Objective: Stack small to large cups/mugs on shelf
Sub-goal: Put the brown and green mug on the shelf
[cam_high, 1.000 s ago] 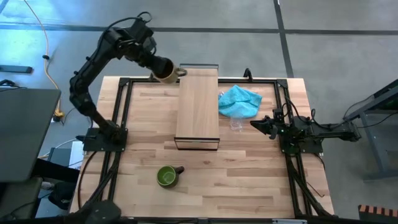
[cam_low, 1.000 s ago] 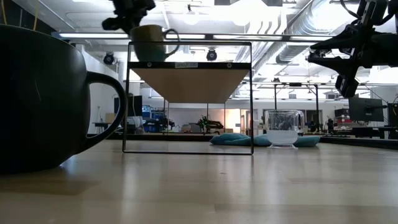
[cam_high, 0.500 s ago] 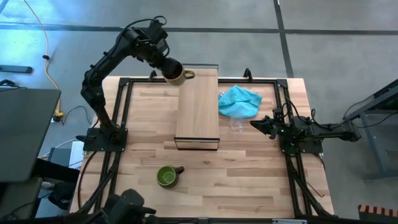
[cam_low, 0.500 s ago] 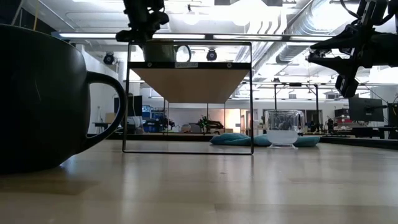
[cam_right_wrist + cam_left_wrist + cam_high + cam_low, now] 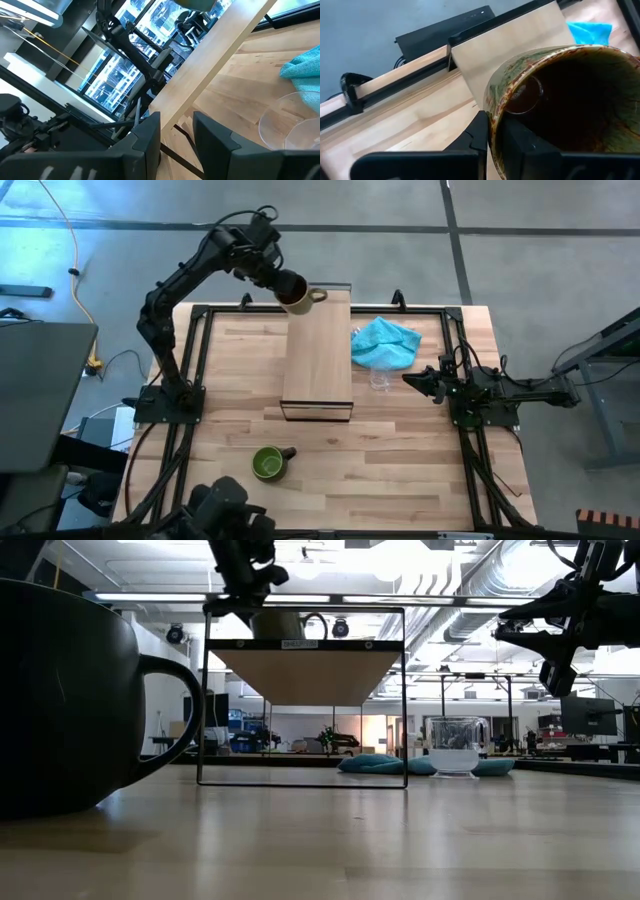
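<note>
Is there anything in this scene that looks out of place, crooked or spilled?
Only the turquoise cloth looks odd: it lies crumpled on the table beside the shelf, against the clear glass cup. Nothing is spilled. The green mug stands upright, and the left gripper holds the brown mug tilted over the shelf's far end.

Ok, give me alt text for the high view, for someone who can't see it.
Overhead: the left gripper holds the brown-tan mug over the far end of the shelf. A green mug sits near the table's front, with a turquoise cloth and clear glass cup beside the waiting right gripper.
</note>
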Available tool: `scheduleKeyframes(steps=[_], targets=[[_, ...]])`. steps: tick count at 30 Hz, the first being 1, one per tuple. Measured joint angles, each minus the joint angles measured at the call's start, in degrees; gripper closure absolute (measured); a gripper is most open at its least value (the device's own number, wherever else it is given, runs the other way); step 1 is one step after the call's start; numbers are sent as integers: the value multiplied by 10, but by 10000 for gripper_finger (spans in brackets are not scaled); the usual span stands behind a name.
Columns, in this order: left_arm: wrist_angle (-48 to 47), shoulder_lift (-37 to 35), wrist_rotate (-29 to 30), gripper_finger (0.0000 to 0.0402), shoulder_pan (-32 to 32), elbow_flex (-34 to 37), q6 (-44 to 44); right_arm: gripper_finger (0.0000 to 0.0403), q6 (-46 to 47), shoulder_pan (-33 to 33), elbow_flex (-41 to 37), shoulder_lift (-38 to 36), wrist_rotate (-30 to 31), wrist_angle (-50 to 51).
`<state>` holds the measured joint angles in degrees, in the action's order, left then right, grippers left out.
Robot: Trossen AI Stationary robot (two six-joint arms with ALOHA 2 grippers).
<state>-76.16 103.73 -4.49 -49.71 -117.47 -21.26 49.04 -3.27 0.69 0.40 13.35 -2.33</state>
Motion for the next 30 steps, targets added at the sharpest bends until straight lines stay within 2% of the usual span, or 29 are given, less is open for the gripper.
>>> scheduleKeyframes(steps=[9,21,25,30], targets=[[56,12,-19,389,7,0,-11,297,5,0,0,0,0,0],[78,28,-29,389,12,-2,-52,297,5,0,0,0,0,0],[50,54,-30,389,21,-46,-56,297,4,0,0,0,1,0],[15,100,-19,389,33,-141,-49,297,7,0,0,3,2,0]])
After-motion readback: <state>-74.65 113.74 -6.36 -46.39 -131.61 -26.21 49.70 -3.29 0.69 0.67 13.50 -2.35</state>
